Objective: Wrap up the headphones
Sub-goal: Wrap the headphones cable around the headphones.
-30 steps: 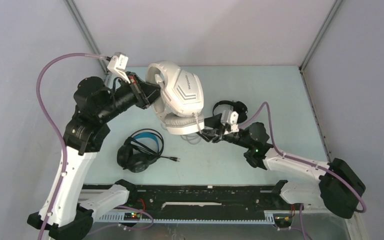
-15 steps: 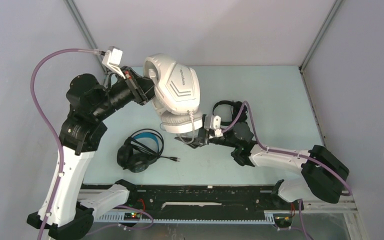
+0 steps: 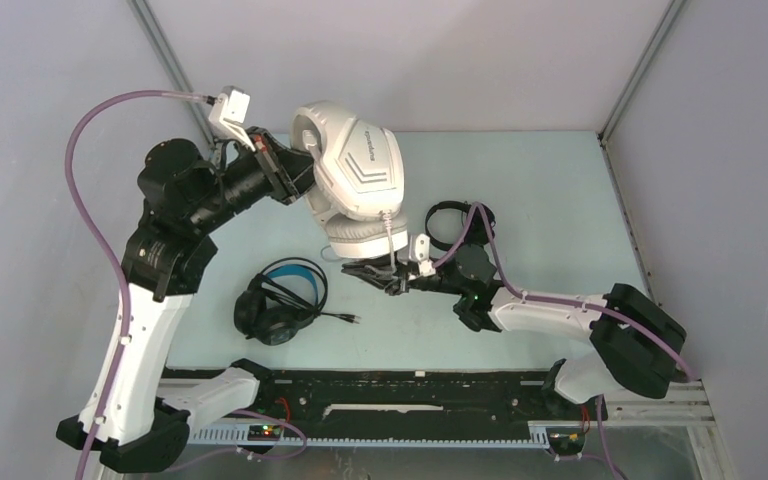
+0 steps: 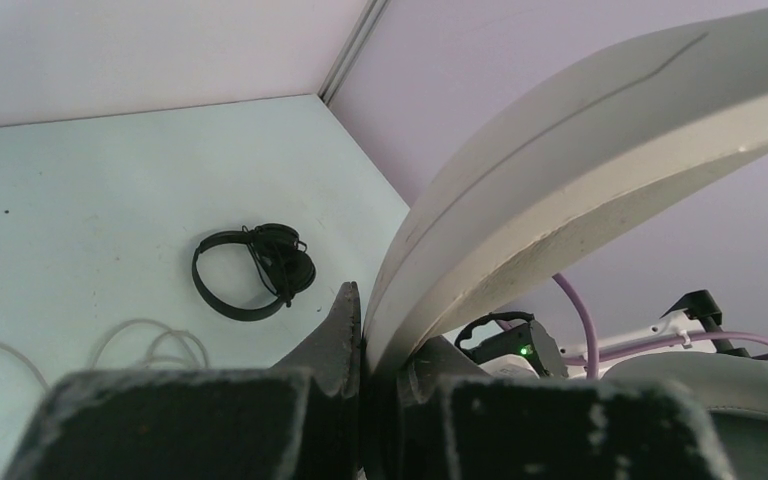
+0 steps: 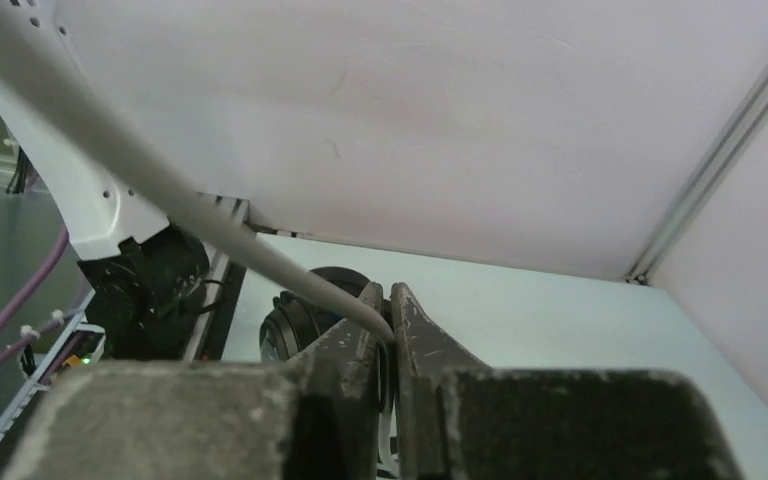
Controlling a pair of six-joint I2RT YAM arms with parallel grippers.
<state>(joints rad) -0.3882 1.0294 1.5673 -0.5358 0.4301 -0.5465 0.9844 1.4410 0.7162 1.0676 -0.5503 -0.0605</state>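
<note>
Evidently, the wrapping is judged barely begun. The white headphones are held raised slightly left of the middle of the bench, their headband clamped in the left gripper. Their grey cable is pinched in the right gripper, closed on it just below the cups, and no wound turns are seen. The small black headphones and the blue-banded headphones lie on the bench, seemingly left for later.

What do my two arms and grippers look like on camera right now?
The left arm and right arm have white links and black joints. A purple cable loops along each. The left gripper and right gripper are black, scuffed, with white wrist cameras.
</note>
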